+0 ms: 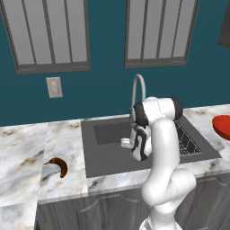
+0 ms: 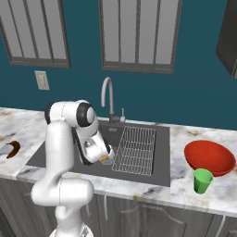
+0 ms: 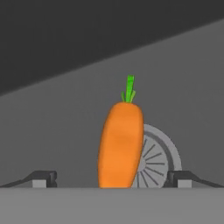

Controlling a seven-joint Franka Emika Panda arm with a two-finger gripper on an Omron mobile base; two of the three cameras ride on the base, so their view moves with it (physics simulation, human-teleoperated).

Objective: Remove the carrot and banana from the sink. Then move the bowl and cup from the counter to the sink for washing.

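Observation:
The orange carrot (image 3: 120, 144) with its green top lies on the floor of the dark grey sink (image 3: 48, 135), partly over the round drain (image 3: 157, 159). My gripper (image 3: 111, 179) is open low in the sink (image 1: 108, 157), one fingertip (image 3: 43, 178) on each side of the carrot, apart from it. A sliver of the carrot (image 2: 105, 159) shows under the hand. The dark brown banana (image 1: 57, 165) rests on the marble counter (image 1: 22, 148) left of the sink. On the counter at the right stand the red bowl (image 2: 209, 157) and the green cup (image 2: 202, 180).
A curved steel faucet (image 2: 107, 95) rises behind the sink. A wire rack (image 2: 135, 149) fills the basin's right half. The banana (image 2: 14, 149) lies near the counter's front left edge. The bowl (image 1: 222, 126) is close to the sink's right rim.

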